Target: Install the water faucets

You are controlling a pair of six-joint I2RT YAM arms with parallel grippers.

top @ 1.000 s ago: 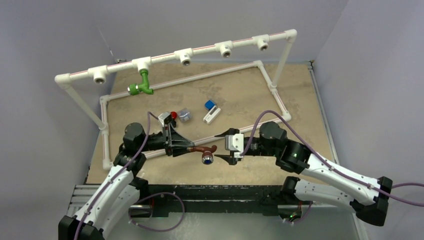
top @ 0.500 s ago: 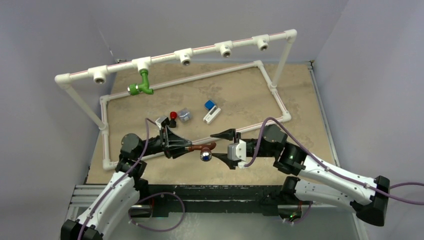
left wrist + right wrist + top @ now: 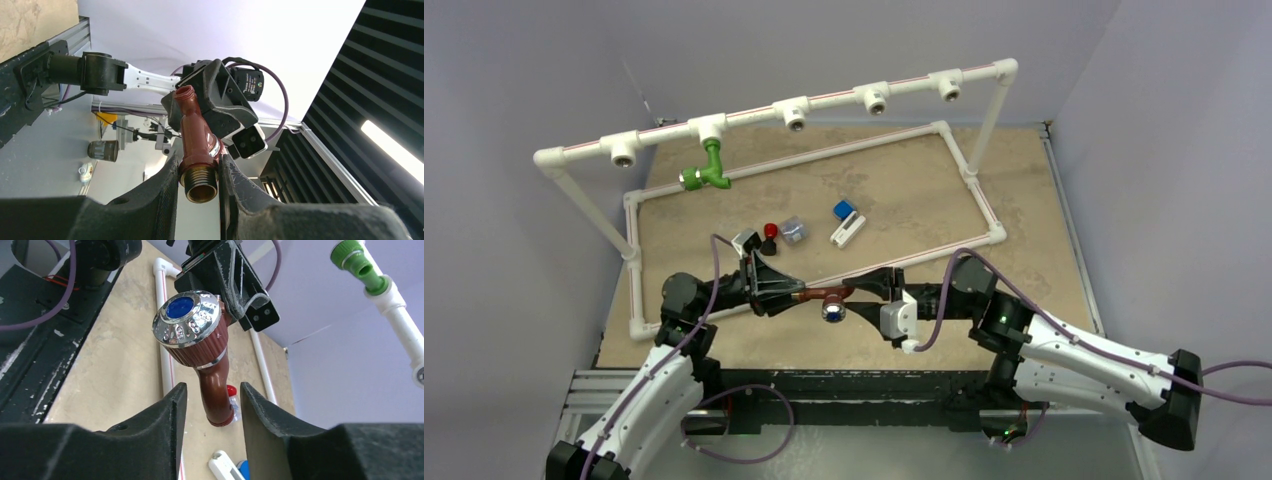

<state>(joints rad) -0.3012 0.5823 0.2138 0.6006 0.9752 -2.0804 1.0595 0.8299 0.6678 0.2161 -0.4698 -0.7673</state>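
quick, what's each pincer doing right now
left pincer: closed on the threaded end of the reddish-brown faucet
right pincer: open, jaws either side of that faucet's spout, gaps showing, not gripping it

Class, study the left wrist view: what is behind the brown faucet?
Right behind the brown faucet stands the right gripper; farther back are a pale wall and dark slats. The faucet hides the gripper's fingertips, so contact cannot be judged here.
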